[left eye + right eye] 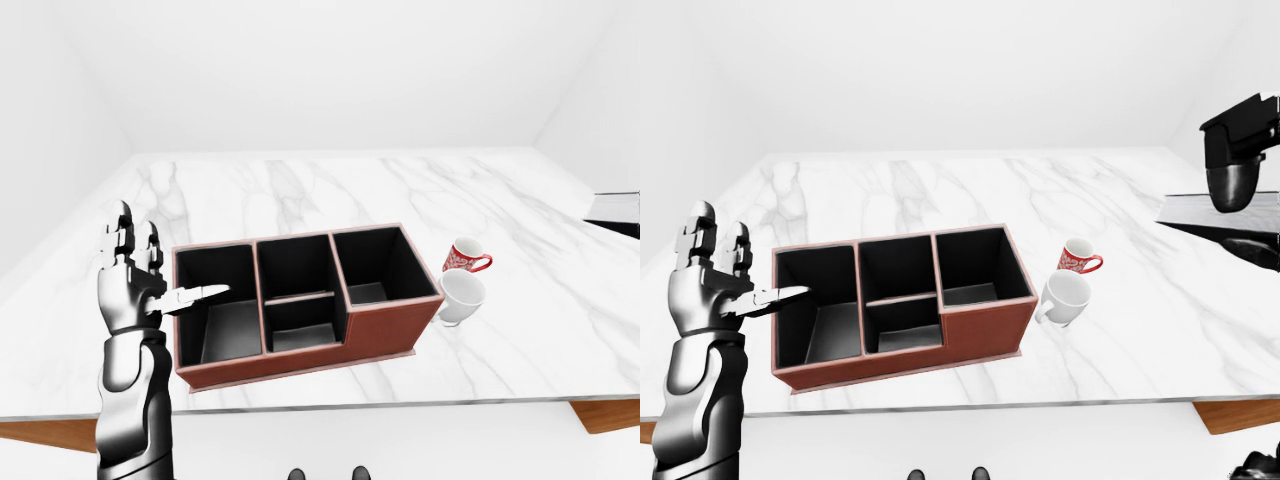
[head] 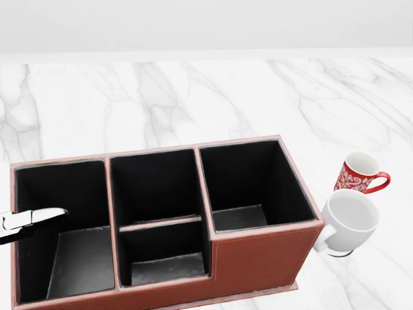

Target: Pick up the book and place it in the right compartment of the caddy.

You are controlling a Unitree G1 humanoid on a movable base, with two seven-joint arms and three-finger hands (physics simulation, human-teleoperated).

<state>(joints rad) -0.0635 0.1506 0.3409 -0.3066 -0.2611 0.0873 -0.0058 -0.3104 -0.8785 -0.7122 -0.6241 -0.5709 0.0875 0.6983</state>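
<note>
The brown caddy (image 2: pixel 258 258) with black insides stands mid-table; its right compartment (image 2: pixel 248 187) holds nothing. The book (image 1: pixel 1200 212), a flat grey slab, hangs high above the table at the right edge of the right-eye view. My dark right hand (image 1: pixel 1238 205) is clamped on it from above and below. A sliver of the book (image 1: pixel 615 208) also shows in the left-eye view; the head view has neither book nor right hand. My left hand (image 1: pixel 135 275) stands upright and open at the caddy's left end, thumb (image 2: pixel 35 218) over the left compartment.
A red patterned mug (image 2: pixel 358 173) stands right of the caddy. A white mug (image 2: pixel 348 223) leans tilted beside the caddy's right end. The marble tabletop (image 1: pixel 300 185) stretches wide beyond the caddy; its near edge (image 1: pixel 400 405) runs along the bottom.
</note>
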